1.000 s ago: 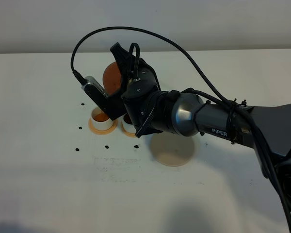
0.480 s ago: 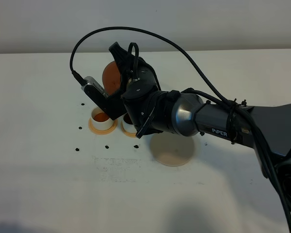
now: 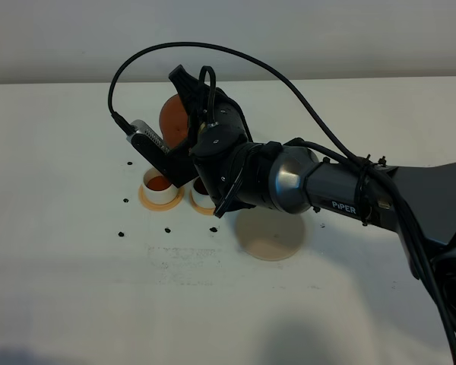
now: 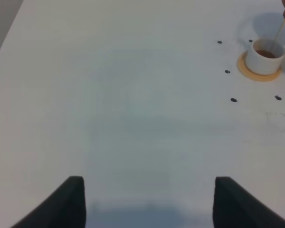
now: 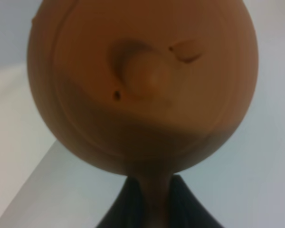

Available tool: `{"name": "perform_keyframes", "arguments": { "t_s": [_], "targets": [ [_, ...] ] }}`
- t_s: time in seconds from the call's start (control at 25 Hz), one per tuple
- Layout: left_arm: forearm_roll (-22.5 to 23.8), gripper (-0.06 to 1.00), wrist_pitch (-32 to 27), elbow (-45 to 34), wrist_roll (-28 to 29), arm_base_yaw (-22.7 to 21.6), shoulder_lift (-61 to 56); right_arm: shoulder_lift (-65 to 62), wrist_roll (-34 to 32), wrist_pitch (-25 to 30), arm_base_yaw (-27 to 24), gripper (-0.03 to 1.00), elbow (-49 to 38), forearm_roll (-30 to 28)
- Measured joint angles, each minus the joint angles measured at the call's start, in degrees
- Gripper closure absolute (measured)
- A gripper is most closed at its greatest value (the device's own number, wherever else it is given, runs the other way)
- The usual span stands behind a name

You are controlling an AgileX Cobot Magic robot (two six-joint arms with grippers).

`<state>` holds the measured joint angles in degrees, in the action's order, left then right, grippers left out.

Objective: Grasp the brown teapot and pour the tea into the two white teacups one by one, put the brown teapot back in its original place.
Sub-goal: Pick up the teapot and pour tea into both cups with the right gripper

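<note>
Our right fingers pinch the brown teapot by its handle to tip tea into a teacup; our left fingers stand spread.

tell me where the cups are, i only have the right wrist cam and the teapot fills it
Observer: In the high view both sit close to the held teapot: the left cup in the open, the right cup half hidden by the arm.
Operator: anything in them yet
Observer: The left wrist view shows tea in the left cup, and what looks like a thin stream running into it. I cannot tell for the right cup.
</note>
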<state>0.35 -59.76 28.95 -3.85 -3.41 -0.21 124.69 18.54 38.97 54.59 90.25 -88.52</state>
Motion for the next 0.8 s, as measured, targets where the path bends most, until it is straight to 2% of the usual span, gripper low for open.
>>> {"name": "perform_keyframes", "arguments": {
  "t_s": [0.8],
  "targets": [
    [0.00, 0.36, 0.00, 0.00, 0.00, 0.00, 0.00, 0.00, 1.15, -0.06, 0.00, 0.88, 0.00, -1.42]
  ]
}}
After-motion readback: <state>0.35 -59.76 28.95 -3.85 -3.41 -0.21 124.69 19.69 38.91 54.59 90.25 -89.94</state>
